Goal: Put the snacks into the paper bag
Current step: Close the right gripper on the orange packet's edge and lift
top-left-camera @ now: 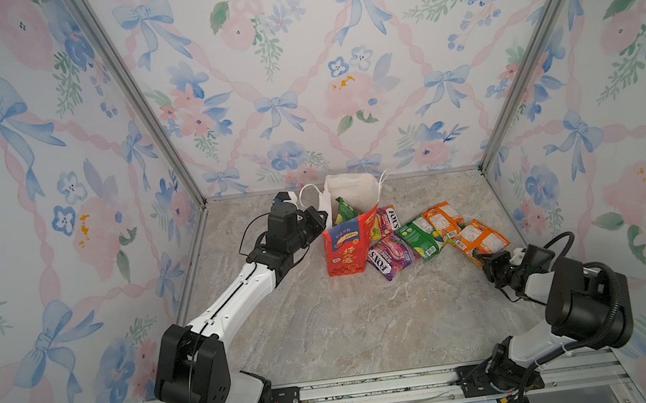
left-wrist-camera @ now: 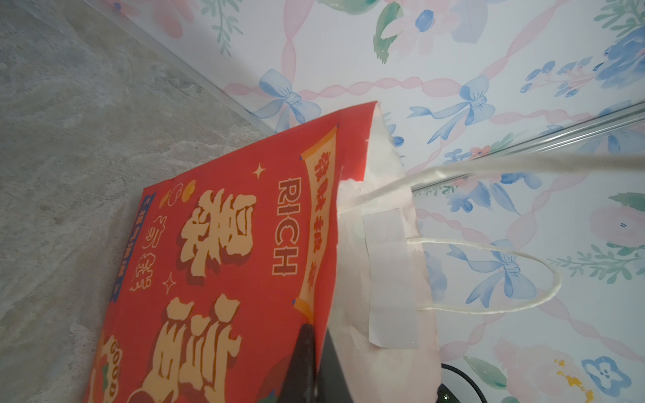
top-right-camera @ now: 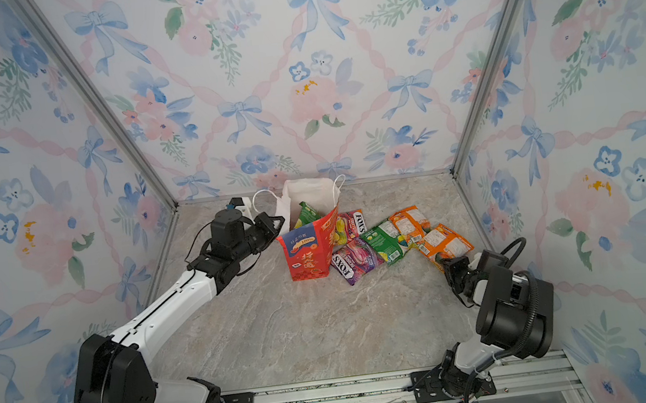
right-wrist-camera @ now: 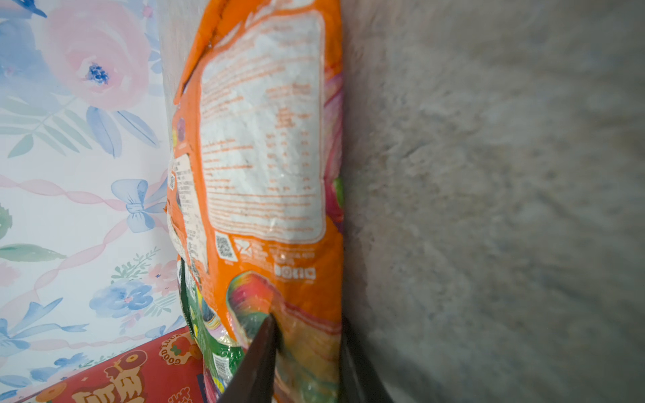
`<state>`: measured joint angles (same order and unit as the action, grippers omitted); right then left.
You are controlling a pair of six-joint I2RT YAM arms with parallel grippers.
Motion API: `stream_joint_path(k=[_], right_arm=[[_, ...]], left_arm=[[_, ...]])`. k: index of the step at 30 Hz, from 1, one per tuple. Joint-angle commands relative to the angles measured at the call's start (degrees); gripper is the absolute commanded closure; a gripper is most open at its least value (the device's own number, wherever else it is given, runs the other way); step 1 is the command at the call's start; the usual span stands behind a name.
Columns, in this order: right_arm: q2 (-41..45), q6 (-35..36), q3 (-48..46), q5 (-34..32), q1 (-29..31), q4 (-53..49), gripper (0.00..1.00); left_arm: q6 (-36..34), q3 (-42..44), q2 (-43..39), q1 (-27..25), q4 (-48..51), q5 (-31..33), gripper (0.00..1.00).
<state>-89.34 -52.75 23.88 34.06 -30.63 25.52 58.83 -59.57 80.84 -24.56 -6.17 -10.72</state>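
Observation:
The red paper bag [top-left-camera: 346, 250] [top-right-camera: 307, 254] stands open near the back wall with a green snack [top-left-camera: 345, 208] poking out of its white inside. My left gripper [top-left-camera: 321, 219] [left-wrist-camera: 316, 331] is shut on the bag's rim, one finger outside on the red print [left-wrist-camera: 227, 244] and one inside. To the bag's right lie a red-yellow FOX'S packet [top-left-camera: 386, 220], a purple FOX'S packet [top-left-camera: 390, 255], a green packet [top-left-camera: 420, 236] and two orange packets [top-left-camera: 443, 219]. My right gripper [top-left-camera: 483, 260] [right-wrist-camera: 307, 324] is closing on the nearest orange packet's [top-left-camera: 481, 237] [right-wrist-camera: 265, 139] end.
The packets overlap one another in a row between the bag and the right wall. The bag's white cord handles [left-wrist-camera: 488, 307] hang loose by the back wall. Metal frame posts [top-left-camera: 509, 96] stand at the back corners, and a rail [top-left-camera: 378, 388] runs along the front edge.

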Motion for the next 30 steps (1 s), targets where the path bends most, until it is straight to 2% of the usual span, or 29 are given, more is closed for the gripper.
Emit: stream_joint_path(k=[1, 8, 14, 30], right_arm=[[-1.17, 0.41, -0.50, -0.09, 0.63, -3.04, 0.78], [0.57, 1.31, -0.06, 0.34, 0.59, -4.56, 0.91], [4.59, 4.58, 1.55, -0.47, 0.63, -10.58, 1.00], [25.18, 15.55, 10.59, -2.79, 0.58, -36.45, 1.00]], left_arm=[[-0.28, -1.55, -0.02, -0.34, -2.00, 0.00, 1.00], [-0.19, -1.69, -0.07, -0.32, -2.01, -0.24, 1.00], [-0.29, -2.18, -0.29, -0.75, -1.91, -0.02, 1.00], [-1.08, -3.03, -0.63, -1.31, -0.64, 0.28, 1.00]])
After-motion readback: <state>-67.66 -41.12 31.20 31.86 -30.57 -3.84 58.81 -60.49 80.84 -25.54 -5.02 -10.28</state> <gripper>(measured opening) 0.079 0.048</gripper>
